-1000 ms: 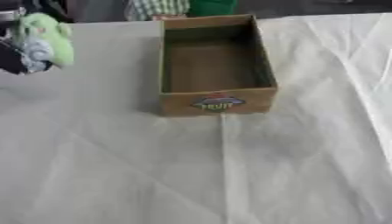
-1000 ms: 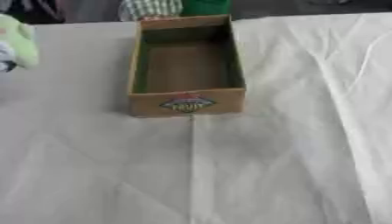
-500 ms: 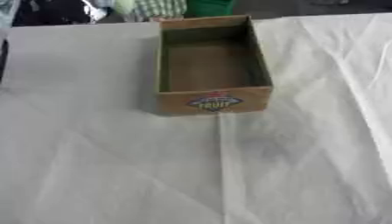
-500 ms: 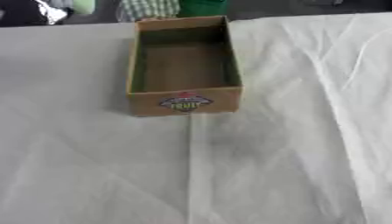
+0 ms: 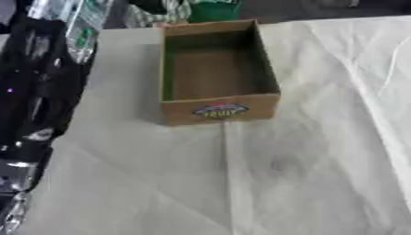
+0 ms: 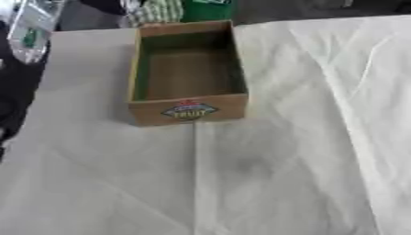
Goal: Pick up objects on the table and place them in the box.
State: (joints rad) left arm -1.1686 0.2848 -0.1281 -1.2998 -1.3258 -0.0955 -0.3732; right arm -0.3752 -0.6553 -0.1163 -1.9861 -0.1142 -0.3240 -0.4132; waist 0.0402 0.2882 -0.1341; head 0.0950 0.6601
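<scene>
An open cardboard box (image 5: pixel 218 111) with a green lining and a fruit label on its near wall stands at the upper middle of the white cloth; nothing shows inside it. My left arm runs as a black blur up the left edge. At its upper end is its shiny silver wrist; my left hand (image 5: pixel 38 43) and the thing it holds are out of view. My right hand shows in neither view.
A creased white cloth (image 5: pixel 305 174) covers the table. Beyond the table's far edge, behind the box, stand green and checked things (image 5: pixel 210 9). Dark floor shows past the table's far edge.
My left arm, which had lifted the pale green thing toward the top left corner, now fills the left edge of the view, with the thing now out of view. The box has not moved.
</scene>
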